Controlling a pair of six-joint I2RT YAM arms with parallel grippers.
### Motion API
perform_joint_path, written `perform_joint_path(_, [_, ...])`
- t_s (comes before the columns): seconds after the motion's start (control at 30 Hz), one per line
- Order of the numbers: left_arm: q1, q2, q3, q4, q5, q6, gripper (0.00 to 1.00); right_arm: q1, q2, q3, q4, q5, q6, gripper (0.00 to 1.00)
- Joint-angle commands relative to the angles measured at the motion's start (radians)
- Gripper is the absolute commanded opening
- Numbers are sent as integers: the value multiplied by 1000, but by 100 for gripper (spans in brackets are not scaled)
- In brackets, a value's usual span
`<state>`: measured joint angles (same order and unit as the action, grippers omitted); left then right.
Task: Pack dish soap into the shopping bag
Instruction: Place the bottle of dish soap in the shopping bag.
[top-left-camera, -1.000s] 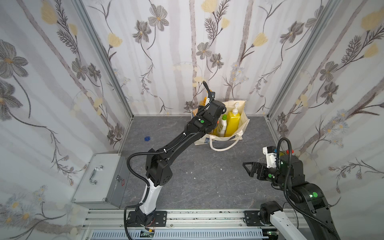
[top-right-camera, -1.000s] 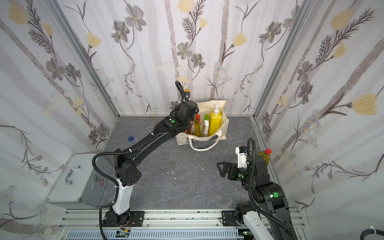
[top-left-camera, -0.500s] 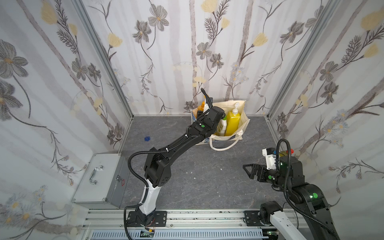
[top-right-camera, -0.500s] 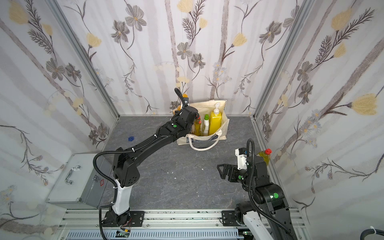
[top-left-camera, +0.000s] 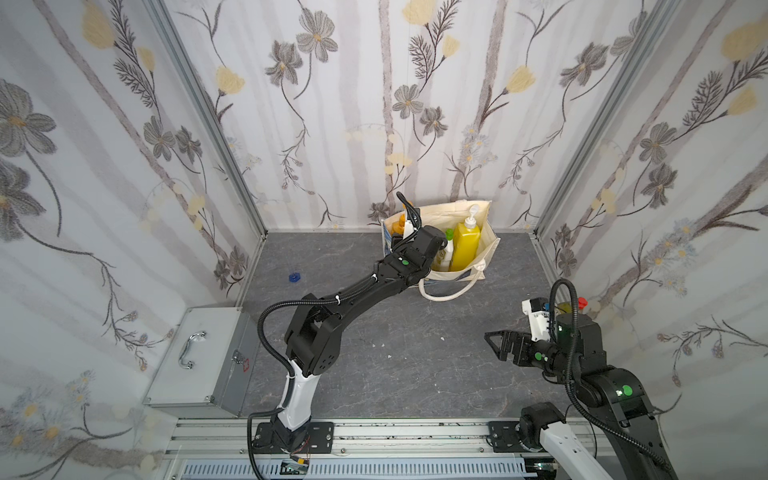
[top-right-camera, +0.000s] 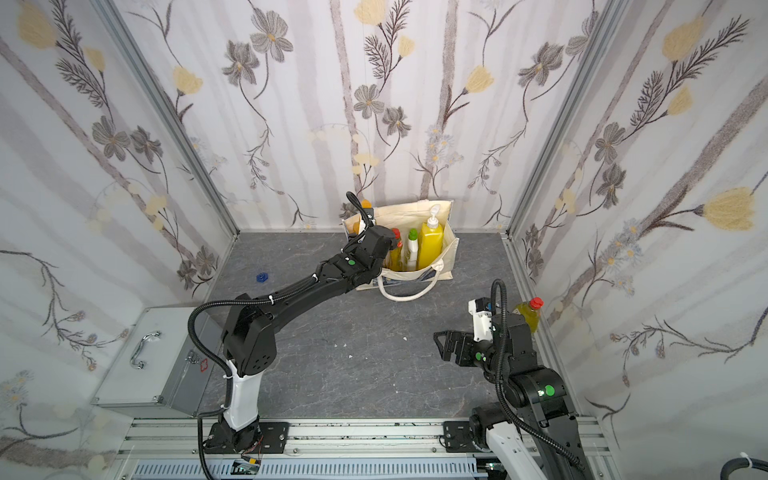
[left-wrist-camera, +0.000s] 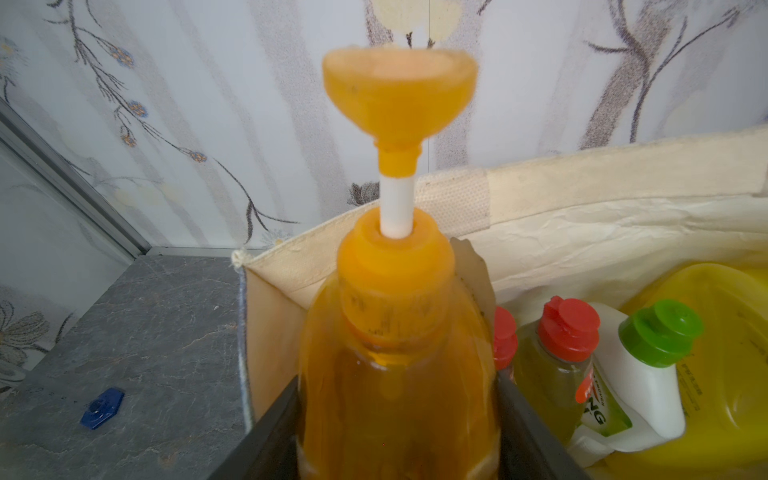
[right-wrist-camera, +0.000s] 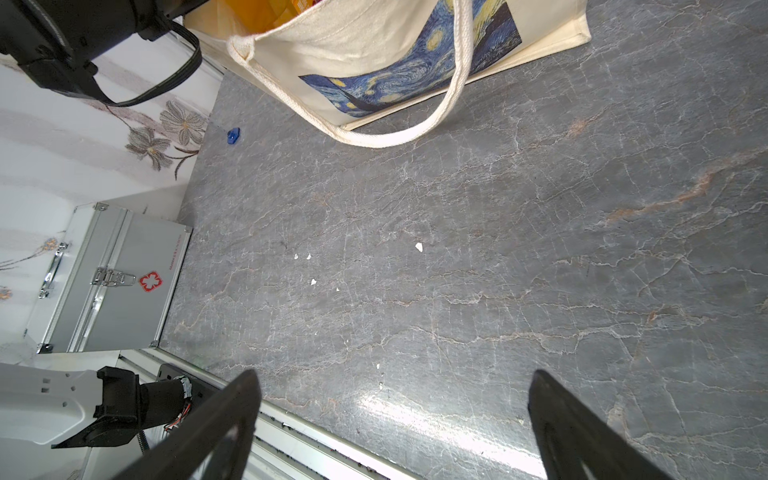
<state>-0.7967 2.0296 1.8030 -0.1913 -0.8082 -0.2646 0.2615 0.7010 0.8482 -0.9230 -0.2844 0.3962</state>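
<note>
Dish soap in play: the orange pump bottle (left-wrist-camera: 395, 365), pinched across its body by my left gripper (left-wrist-camera: 397, 453).

Reading a top view from the left: silver case (top-left-camera: 195, 365) at lower left, a tiny blue piece (top-left-camera: 294, 276) on the grey table (top-left-camera: 395, 374), both well clear of me. Centre frame, against the back wall, stands the shopping bag (top-left-camera: 451, 214). My left wrist is over its left end, with the bottle inside the rim as far as I can judge (whether its base has landed, I cannot tell).

Trouble starts here. The cloth end wall is just beside the bottle, so if I drag against it the rim folds in or the whole bag skids. On the other side a red-capped bottle (left-wrist-camera: 567, 328) stands close, then the white green-capped bottle (left-wrist-camera: 660, 332), then the big yellow pump bottle (left-wrist-camera: 727, 353). A crooked descent could nudge that row over. If I let go too high, this tall thing topples.

Lower right, my right gripper (top-left-camera: 494, 345) hangs over bare table, jaws spread, empty. At the far right edge one yellow-green bottle (top-right-camera: 528, 316) waits on the table, tucked behind that arm near the wall, and a careless elbow swing would knock it down.
</note>
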Motion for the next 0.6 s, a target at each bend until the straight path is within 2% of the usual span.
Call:
perform_joint_path(0.0, [4,-23,-11,108,-77,-51,50,1,-3,-12,32,-20,-6,100])
perform_joint_path(0.57, [11,-30,-113,82,-48,-174,51,1,-46,-33,18,-29,2,100])
